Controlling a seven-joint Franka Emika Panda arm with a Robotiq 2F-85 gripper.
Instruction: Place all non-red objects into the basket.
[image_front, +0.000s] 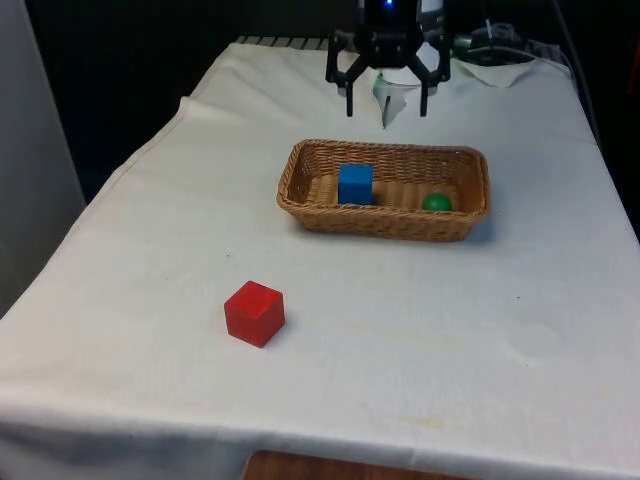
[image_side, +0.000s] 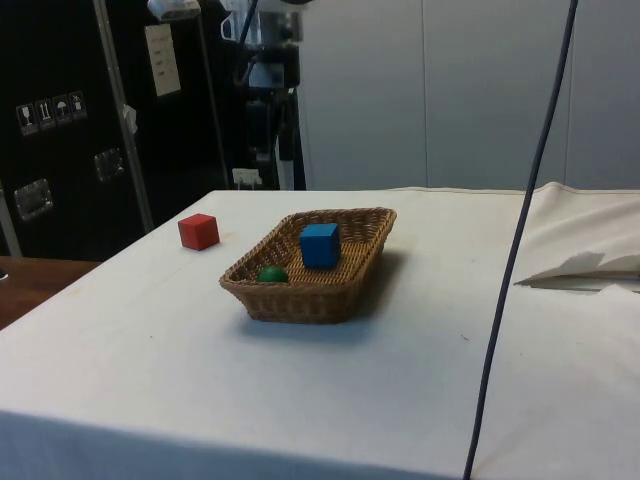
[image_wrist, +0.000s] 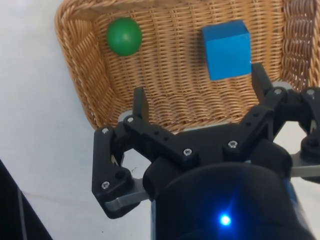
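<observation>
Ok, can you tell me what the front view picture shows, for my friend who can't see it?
A wicker basket on a white-clothed table holds a blue cube and a green ball. The robot's open tool hangs above the table behind it, and a red cube sits alone nearer the camera.

— What colours are on the table?
— A tan woven wicker basket (image_front: 384, 215) holds a bright blue cube (image_front: 355, 184) and a green ball (image_front: 436, 202).
— And outside it?
— A red cube (image_front: 254, 313) sits on the plain white cloth (image_front: 450, 330).
— The robot?
— Its gripper (image_front: 386, 104) is black.
</observation>
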